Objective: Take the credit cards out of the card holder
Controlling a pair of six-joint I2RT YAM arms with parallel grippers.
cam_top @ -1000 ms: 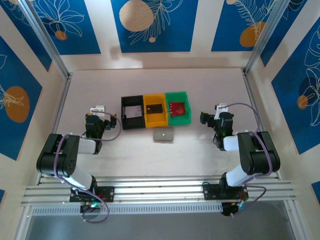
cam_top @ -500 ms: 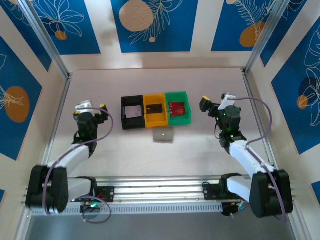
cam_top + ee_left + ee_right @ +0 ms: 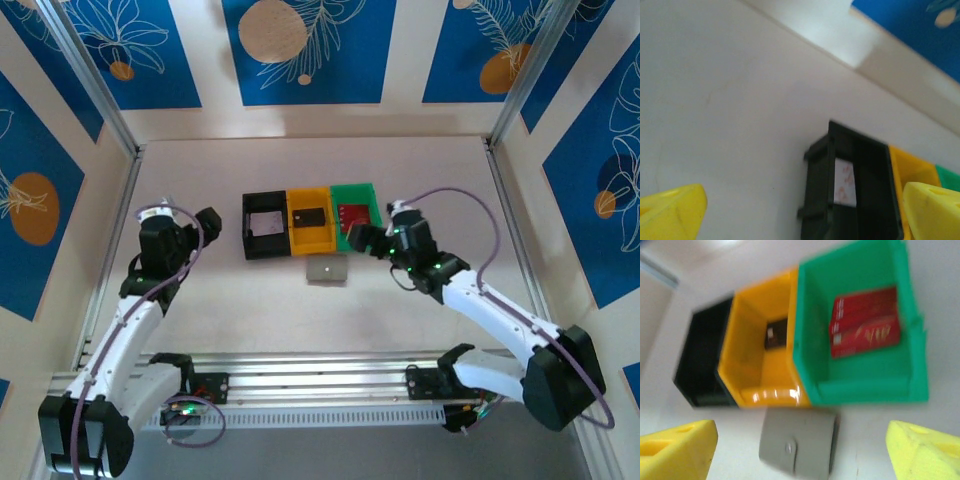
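The card holder (image 3: 327, 268) is one flat grey wallet, folded shut, with rounded corners. It lies on the table (image 3: 240, 300) just near of the yellow bin (image 3: 310, 222). Three bins stand in a row: the black bin (image 3: 265, 226), the yellow one and the green bin (image 3: 357, 214), the first two holding one card each and the green one two. The left gripper (image 3: 802, 212) and the right gripper (image 3: 364, 240) both gape empty.

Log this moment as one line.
stage: pre-grasp | left gripper: open, facing black bin | right gripper: open, facing card holder | card holder: closed, on table, untouched
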